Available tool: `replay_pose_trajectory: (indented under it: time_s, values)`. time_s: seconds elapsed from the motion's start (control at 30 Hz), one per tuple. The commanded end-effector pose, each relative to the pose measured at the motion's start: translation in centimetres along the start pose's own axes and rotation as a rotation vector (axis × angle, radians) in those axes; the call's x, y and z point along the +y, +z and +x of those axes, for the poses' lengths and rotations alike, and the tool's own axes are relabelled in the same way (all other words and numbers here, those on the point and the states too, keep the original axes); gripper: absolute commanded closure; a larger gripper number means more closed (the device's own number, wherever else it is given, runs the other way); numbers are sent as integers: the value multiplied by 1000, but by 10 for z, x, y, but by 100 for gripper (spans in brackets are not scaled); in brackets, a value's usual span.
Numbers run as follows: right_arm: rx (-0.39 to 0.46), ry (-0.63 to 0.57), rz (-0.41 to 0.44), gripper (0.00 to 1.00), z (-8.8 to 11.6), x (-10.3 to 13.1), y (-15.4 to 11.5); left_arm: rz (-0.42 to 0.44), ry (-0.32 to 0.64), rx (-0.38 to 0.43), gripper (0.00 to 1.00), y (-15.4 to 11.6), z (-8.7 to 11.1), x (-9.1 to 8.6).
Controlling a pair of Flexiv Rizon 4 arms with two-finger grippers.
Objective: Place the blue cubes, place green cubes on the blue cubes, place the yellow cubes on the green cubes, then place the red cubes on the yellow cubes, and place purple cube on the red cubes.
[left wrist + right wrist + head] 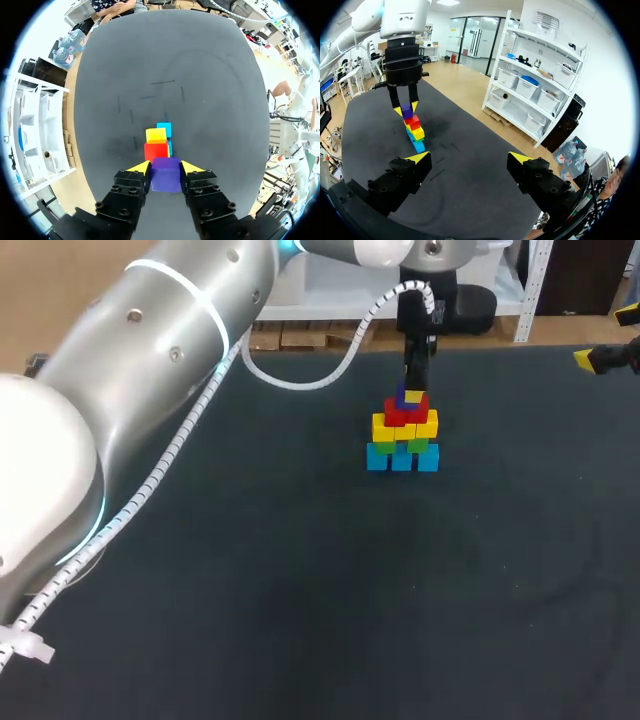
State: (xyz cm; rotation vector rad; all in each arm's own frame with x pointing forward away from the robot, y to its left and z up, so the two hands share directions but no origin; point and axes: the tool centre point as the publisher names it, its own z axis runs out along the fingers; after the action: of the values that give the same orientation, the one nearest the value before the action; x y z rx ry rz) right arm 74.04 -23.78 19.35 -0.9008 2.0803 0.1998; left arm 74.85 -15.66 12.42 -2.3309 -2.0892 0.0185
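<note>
A stepped stack of cubes stands at the far middle of the black table (300, 590): blue cubes (402, 458) at the base, green cubes (419, 445) on them, yellow cubes (390, 427) above, red cubes (404, 413) higher still. The purple cube (166, 175) sits at the very top, and my left gripper (166, 167) is shut on it from above, one yellow tip on each side. The right wrist view shows the same grip, with the left gripper (405, 108) over the purple cube (407, 111). My right gripper (470, 159) is open and holds nothing, well away from the stack at the table's far right (600, 358).
My left arm (150, 360) crosses the near left of the table, and its white cable (310, 380) hangs above the far middle. Bare black table lies in front of the stack and to both sides of it.
</note>
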Motion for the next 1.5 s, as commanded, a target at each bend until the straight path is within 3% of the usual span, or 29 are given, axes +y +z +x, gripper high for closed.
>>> replay_pose_trajectory:
  time_s: [0.03,0.1,0.2,0.43,0.97,1.2,1.37,1.5]
  values:
    - [0,0,-3,0,0,0,0,52,0,14,78,-1,-5,8]
    - [0,0,-3,0,0,0,0,52,-2,15,69,-1,-5,8]
    - [0,0,-3,0,0,0,0,52,-1,16,62,-1,-5,9]
    - [0,0,-3,0,0,0,0,51,-1,21,55,0,-6,9]
    - [0,0,-3,0,0,0,0,36,-10,14,56,-4,-2,8]
    - [0,0,-3,0,0,0,0,18,4,-37,58,-22,2,-7]
    - [0,0,-3,0,0,0,0,-32,-7,-72,57,-41,17,-22]
    - [0,0,-3,0,0,0,0,-69,-66,-88,58,-48,41,-25]
